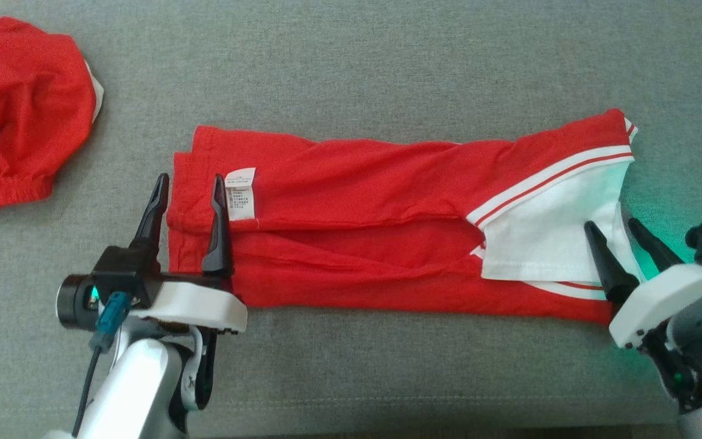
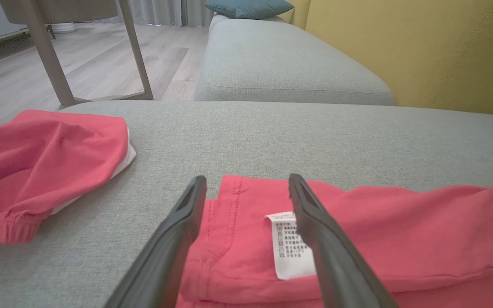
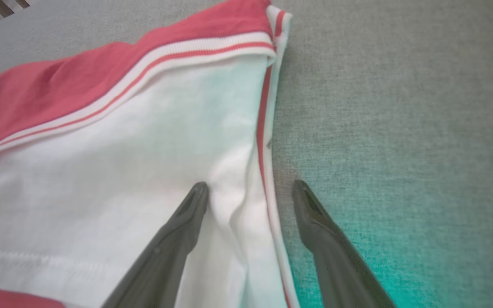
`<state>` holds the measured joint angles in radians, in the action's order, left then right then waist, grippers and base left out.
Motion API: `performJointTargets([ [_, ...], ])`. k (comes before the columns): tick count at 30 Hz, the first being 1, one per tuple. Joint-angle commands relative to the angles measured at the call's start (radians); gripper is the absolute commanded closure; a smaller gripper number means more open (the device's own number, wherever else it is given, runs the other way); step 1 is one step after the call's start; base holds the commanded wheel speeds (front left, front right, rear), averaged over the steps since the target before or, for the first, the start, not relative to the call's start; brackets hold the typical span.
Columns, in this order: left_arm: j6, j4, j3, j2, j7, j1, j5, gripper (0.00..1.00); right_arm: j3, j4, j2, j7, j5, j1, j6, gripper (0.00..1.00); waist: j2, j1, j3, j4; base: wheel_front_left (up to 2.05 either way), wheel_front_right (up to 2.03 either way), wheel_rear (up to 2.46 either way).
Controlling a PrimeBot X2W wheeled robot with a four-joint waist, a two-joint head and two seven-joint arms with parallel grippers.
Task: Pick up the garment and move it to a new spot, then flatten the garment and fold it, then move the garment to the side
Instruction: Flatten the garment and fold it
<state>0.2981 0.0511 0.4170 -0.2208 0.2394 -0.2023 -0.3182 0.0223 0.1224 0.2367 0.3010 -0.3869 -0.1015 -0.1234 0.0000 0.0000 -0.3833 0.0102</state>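
Grey upholstered seat surface [image 1: 351, 61], yellow backrest behind it, and wooden floor past its far-left end in the left wrist view.

Garment [image 1: 357, 213]: red, folded into a long band. It lies across the middle of the surface, parallel to the near edge and somewhat closer to it. At least two layers are visible, with creases along its length.

Second red garment [image 1: 16, 110]: bunched at the far-left corner, well apart from the band.

Left gripper [image 1: 191, 178]: jaws fully spread, nothing held. It is at the band's left end, with one finger over the cloth beside the care label [image 1: 241, 194] and the other just off the edge, over bare cushion.

Right gripper [image 1: 610, 223]: also wide open and empty. It is at the right end, straddling the hem of the white panel [image 1: 540, 238], with one finger over white cloth and the other over cushion.

Judged step: folding looks done, and a right-end pick is pending for the move to the side.

Risks:
- If the pinch takes only the top layer, the lower layers would sag or slide out and the fold would open.
- The right end is thin along the striped trim [image 1: 546, 177]. A shallow bite there could slip once the cloth carries weight.
- If the right arm lifts or travels unevenly, the band would skew or the middle would drag.
- An outer finger could snag the cushion fabric if it presses down while closing.
- A move towards the left edge could bring the band into the second garment.
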Motion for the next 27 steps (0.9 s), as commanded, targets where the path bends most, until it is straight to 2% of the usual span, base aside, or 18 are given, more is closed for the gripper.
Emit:
performJointTargets([
  [1,-0.002,-0.022,-0.029,-0.01,0.009,-0.032,0.007,0.0,0.029,-0.011,0.023,0.044,-0.022,-0.006,-0.007,0.0,0.0,0.0,-0.002,0.002,0.0,0.0,0.0],
  [2,-0.003,-0.019,-0.029,-0.01,0.01,-0.033,0.007,0.0,0.033,-0.011,0.027,0.065,-0.034,-0.007,-0.007,0.0,0.0,0.0,-0.002,0.003,0.0,0.0,0.0],
  [4,-0.003,-0.014,-0.03,-0.008,0.012,-0.035,0.007,0.0,0.039,-0.01,0.032,0.117,-0.062,-0.003,-0.007,0.51,0.0,0.0,0.0,0.003,0.0,0.0,0.0],
  [5,-0.003,-0.012,-0.031,-0.008,0.013,-0.035,0.007,0.0,0.041,-0.013,0.034,0.138,-0.077,-0.002,-0.007,1.0,0.0,0.0,0.003,0.003,0.0,0.0,0.0],
  [9,-0.002,-0.008,-0.035,-0.007,0.015,-0.031,0.005,0.0,0.042,-0.032,0.047,0.202,-0.123,0.006,-0.007,1.0,0.0,0.0,0.011,0.001,0.0,0.0,0.0],
  [15,0.0,-0.003,-0.038,-0.008,0.017,-0.026,0.005,0.0,0.004,-0.062,0.065,0.194,-0.132,0.009,-0.007,1.0,0.0,0.0,0.025,-0.004,0.0,0.0,0.0],
  [22,0.002,-0.004,-0.043,-0.01,0.019,-0.012,-0.001,0.0,-0.135,-0.097,0.119,0.173,-0.103,0.042,-0.007,1.0,0.0,0.0,0.051,-0.018,0.0,0.0,0.0],
  [27,0.002,-0.001,-0.044,-0.011,0.02,-0.003,-0.007,0.0,-0.167,-0.127,0.163,0.174,-0.08,0.05,-0.007,1.0,0.0,0.0,0.075,-0.03,0.0,0.0,0.0],
])
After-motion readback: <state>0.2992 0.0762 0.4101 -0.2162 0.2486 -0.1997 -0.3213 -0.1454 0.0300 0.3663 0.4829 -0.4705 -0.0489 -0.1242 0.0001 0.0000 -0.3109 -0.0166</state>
